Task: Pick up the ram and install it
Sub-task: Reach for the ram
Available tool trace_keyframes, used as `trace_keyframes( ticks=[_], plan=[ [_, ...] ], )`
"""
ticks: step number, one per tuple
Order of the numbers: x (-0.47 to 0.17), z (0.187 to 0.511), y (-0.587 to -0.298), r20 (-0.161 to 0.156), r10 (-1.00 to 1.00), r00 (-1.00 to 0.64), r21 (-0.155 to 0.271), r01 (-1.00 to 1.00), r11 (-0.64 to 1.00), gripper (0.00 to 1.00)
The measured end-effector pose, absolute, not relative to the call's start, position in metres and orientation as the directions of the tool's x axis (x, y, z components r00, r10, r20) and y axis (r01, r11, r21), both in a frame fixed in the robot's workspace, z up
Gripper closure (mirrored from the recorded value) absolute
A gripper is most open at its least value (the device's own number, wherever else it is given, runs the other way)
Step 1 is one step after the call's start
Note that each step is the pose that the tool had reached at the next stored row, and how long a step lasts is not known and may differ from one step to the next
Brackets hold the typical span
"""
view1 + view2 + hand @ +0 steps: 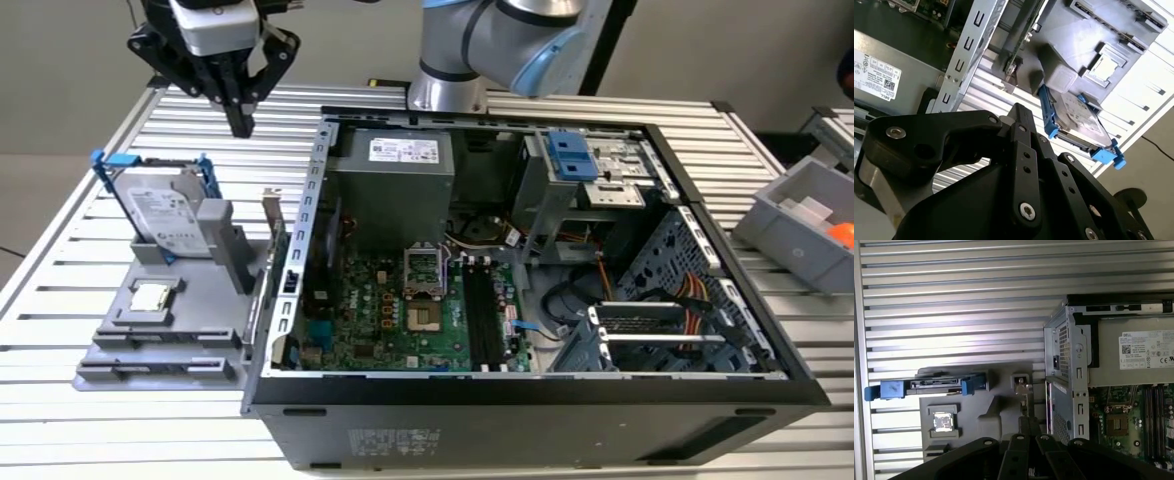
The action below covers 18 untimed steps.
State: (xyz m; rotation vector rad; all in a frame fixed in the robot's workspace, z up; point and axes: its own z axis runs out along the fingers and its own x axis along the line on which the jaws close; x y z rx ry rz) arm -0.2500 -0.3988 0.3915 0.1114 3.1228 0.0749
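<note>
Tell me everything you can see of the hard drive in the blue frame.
The hard drive is a grey metal slab with a white label, clipped in a blue plastic frame with tabs at both upper corners. It stands on edge in a slot of the grey holder, on the exterior view's left of the open case. The gripper hangs above, apart.

exterior view: high oblique | both wrist views: near, share hard drive (1079, 117) (934, 385)

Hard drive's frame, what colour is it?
The frame is blue, clearest in the exterior view.
</note>
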Motion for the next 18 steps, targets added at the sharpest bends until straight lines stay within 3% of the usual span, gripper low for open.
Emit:
trace_keyframes(
  ticks=[18],
  plan=[
    [-0.263,0.391,-0.399,-0.014,0.072,-0.997,0.048,0.071,0.996,1.0]
  ],
)
